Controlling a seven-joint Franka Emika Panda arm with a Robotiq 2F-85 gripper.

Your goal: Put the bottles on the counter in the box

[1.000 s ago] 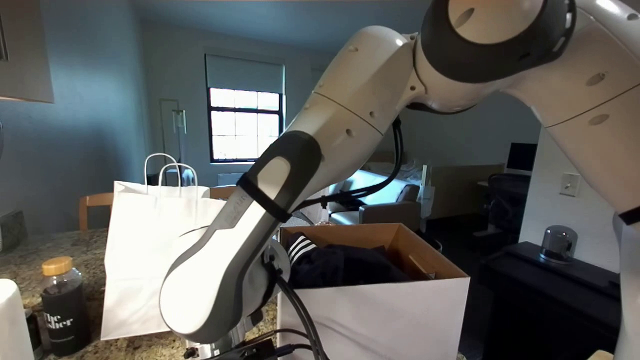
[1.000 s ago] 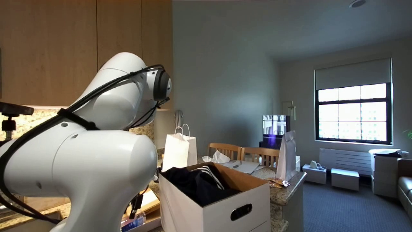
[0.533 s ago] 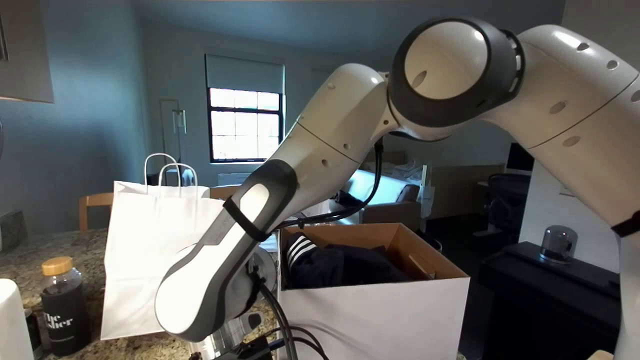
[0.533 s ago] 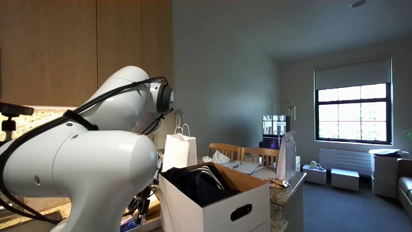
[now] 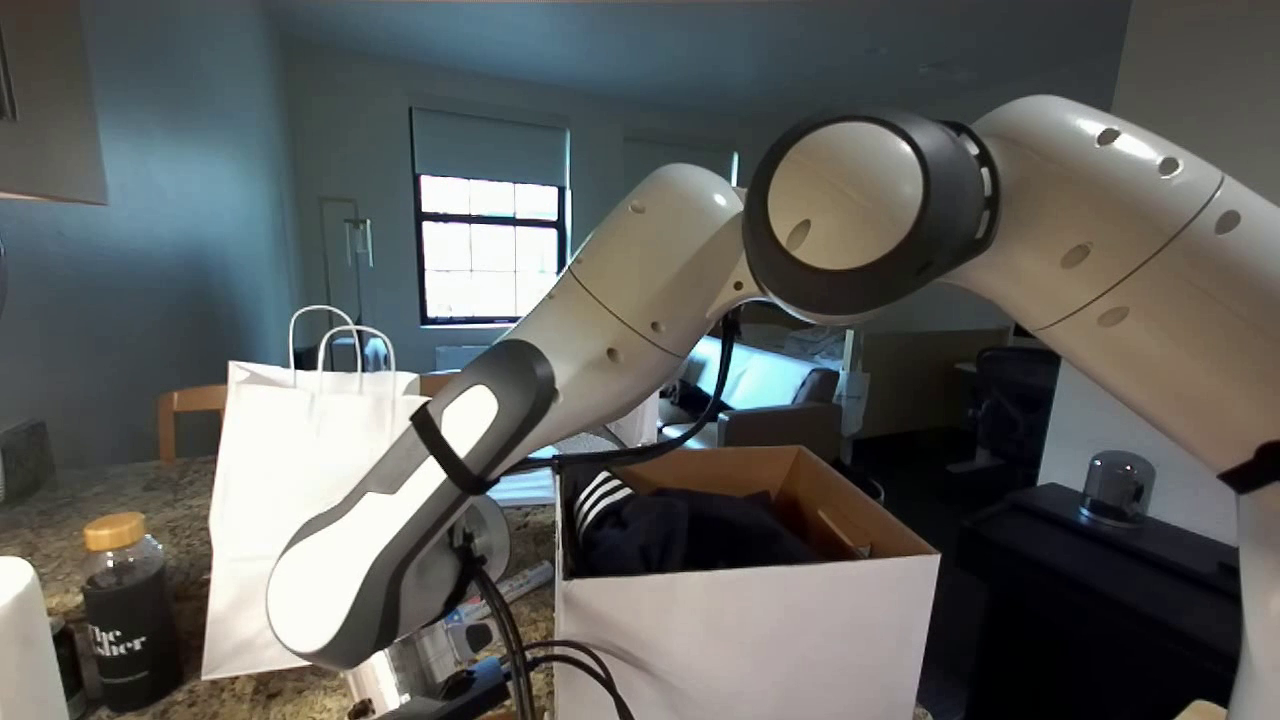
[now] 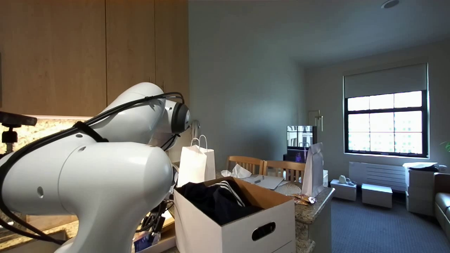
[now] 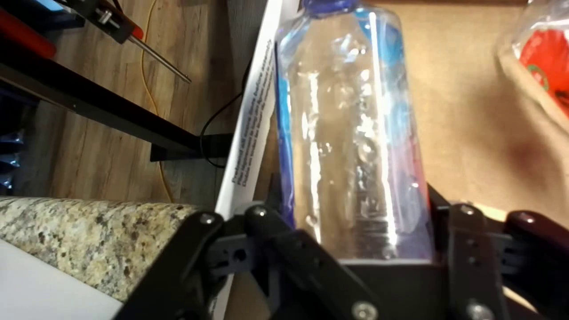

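Observation:
A clear plastic bottle (image 7: 346, 133) with a blue cap and blue-and-pink label stands out in the wrist view. My gripper (image 7: 356, 200) is closing on it near its base, one finger at each side. Cardboard shows below the bottle; whether it is lifted I cannot tell. The box (image 5: 740, 640), white outside and brown inside, stands beside the arm in both exterior views, with dark striped clothing (image 5: 690, 530) in it. A dark bottle with a wooden cap (image 5: 130, 620) stands on the speckled counter (image 5: 60, 500).
A white-rimmed cardboard tray (image 7: 255, 111) lies below the gripper, with a red packet (image 7: 549, 66) at its right. The tall white paper bag (image 5: 300, 520) stands close to the arm. A white rounded object (image 5: 20, 640) is at the counter's near left.
The arm has come down in both exterior views, elbow and wrist lower than before. Its wrist has also shifted away from the box. Box, bag and dark bottle stay in place.

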